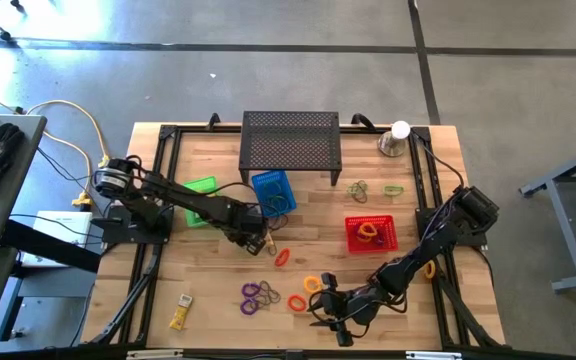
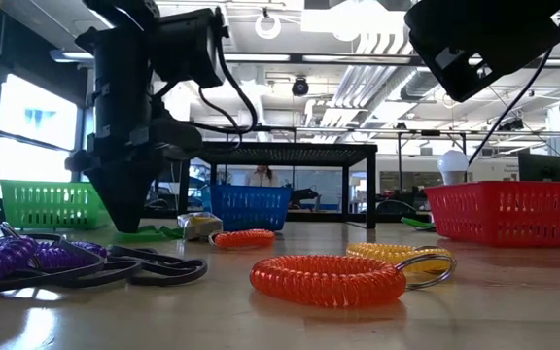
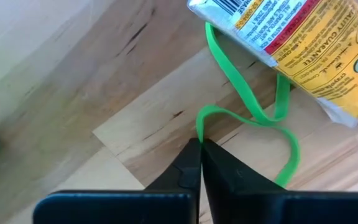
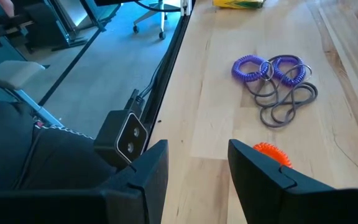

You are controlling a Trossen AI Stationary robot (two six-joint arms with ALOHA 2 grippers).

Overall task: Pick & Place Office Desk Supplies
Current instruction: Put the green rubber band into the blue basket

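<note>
The left gripper (image 3: pixel 199 163), lowered to the surface (image 3: pixel 73 81) beside the blue basket (image 1: pixel 273 192), is pinched shut on a green band (image 3: pixel 247 112) lying against a yellow packet (image 3: pixel 309 43), presumably for sorting by colour, while the right gripper (image 4: pixel 197 168) waits half-open near the orange coil (image 4: pixel 272 152).

Limp green band (image 3: pixel 253 112), seemingly under yellow packet (image 3: pixel 303 43)

The wooden table (image 1: pixel 198 280) carries a black stand (image 1: pixel 290 140), green (image 1: pixel 201 187), blue (image 1: pixel 273 192) and red (image 1: pixel 370 233) baskets, a silver cup (image 1: pixel 394 141), purple coils (image 1: pixel 259 296), orange coils (image 1: pixel 305 292), a green band (image 3: pixel 253 115) and yellow packets (image 1: pixel 180 313).
</note>
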